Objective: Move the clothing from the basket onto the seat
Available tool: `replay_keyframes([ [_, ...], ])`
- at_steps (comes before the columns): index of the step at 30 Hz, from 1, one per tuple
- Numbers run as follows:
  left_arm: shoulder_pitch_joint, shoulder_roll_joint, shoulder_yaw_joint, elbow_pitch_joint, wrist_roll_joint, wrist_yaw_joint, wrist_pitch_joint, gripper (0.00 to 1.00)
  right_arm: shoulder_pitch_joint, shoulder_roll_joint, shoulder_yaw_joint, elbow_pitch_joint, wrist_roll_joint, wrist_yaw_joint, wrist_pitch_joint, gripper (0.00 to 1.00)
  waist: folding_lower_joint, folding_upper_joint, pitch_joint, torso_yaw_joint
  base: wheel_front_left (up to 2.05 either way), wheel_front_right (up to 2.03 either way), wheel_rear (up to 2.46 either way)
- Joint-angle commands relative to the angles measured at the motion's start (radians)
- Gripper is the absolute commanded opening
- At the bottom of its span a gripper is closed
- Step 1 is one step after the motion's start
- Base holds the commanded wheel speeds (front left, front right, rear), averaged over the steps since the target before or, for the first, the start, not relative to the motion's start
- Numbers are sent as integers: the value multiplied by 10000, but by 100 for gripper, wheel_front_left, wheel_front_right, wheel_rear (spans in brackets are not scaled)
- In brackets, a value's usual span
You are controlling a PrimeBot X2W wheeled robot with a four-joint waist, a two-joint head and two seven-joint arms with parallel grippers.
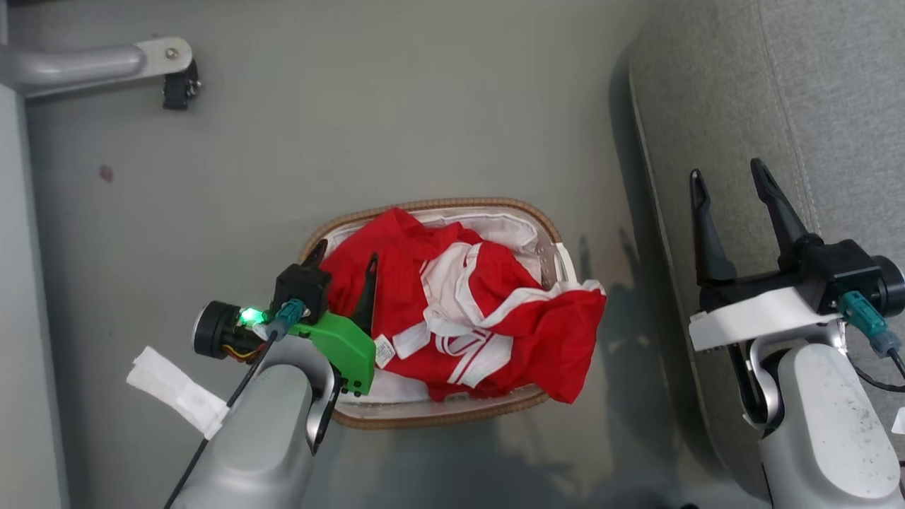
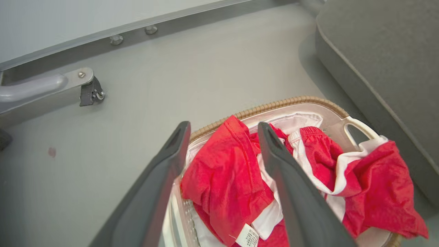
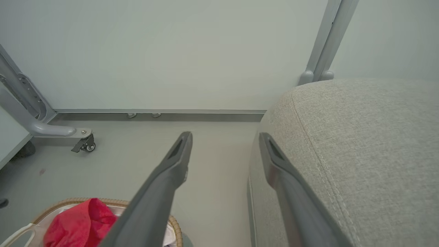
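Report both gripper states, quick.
Left gripper: open, over the clothing, holding nothing.
Right gripper: open, empty, by the seat.

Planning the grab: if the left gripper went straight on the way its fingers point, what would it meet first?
The left gripper would most likely meet the clothing first, the red fold between its fingers; depth is unclear.

Grey floor [image 1: 396, 106] meets pale wall [image 3: 171, 51]; castored metal leg [image 1: 85, 65].
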Motion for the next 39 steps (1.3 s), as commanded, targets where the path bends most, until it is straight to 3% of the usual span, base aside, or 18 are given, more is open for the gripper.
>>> replay_keyframes([
  [1,-389,73,-138,359,69,27,-9,100,-218,-27,13,-63,78,1,-22,100,-2,0,1467,-695,0,0,0],
  [10,-1739,72,-1096,2516,2,396,337,100,-762,-27,291,-171,479,1,-22,100,-2,0,2492,-1110,0,0,0],
  [22,-2943,72,-1690,3762,-213,1607,1136,100,-1358,-29,705,-244,884,1,-22,100,-2,0,3441,-1452,0,0,0],
  [28,-3137,70,-1712,4192,-437,1954,1472,100,-1453,-34,822,-205,1027,1,-12,100,-2,0,3575,-1552,0,0,0],
  [29,-3127,74,-1700,4213,-516,1931,1505,93,-1458,-35,838,-190,1044,1,-12,100,-2,0,3583,-1563,0,0,0],
  [30,-3118,72,-1716,4218,-574,1892,1550,49,-1462,-35,852,-180,1061,1,-12,100,-2,0,3585,-1570,0,0,0],
  [31,-3108,69,-1745,4220,-647,1867,1554,27,-1461,-37,872,-167,1084,1,-12,100,-2,0,3581,-1574,0,0,0],
  [32,-3093,71,-1763,4224,-701,1849,1572,0,-1456,-37,888,-153,1095,1,-12,100,-2,0,3575,-1578,0,0,0],
  [39,-2827,69,-1967,4088,-1047,1702,1347,0,-1312,-37,964,-14,995,1,-12,100,-2,0,3287,-1502,0,0,0],
])
